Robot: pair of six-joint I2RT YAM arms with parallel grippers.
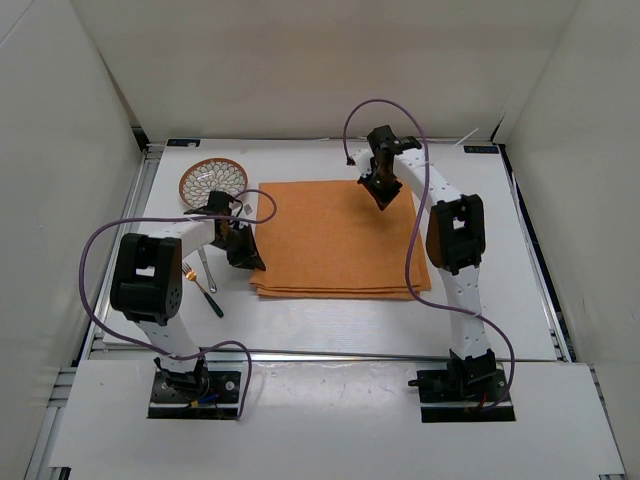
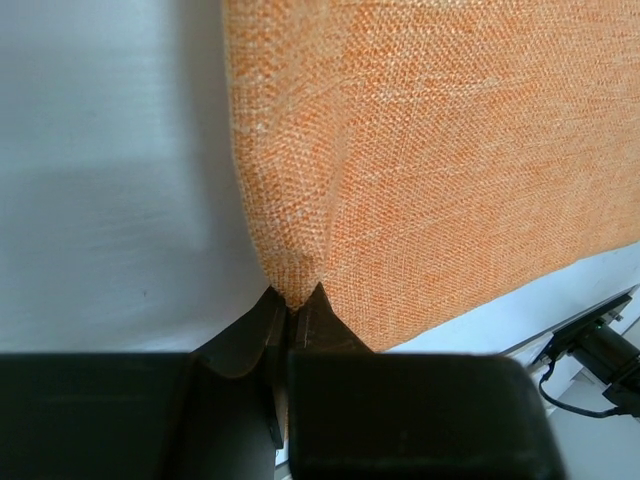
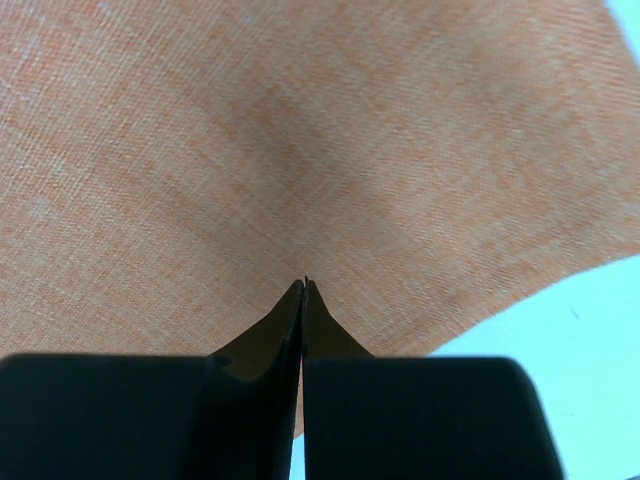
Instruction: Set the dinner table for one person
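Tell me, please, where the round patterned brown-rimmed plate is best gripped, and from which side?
Probably its rim on the far-left side, from above, one finger inside and one outside. The round patterned plate lies flat on the white dinner table, so only the rim offers an edge, and the left arm overhangs its near-right side.

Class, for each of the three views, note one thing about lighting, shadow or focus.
Top external: soft, even light, only faint shadows on the dinner table, everything sharp. Left wrist: the placemat weave is crisp, the left gripper is a near-black underexposed mass, and a grey shadow lies on the white surface at left. Right wrist: the weave looks softer, with a dim patch just above the right gripper.
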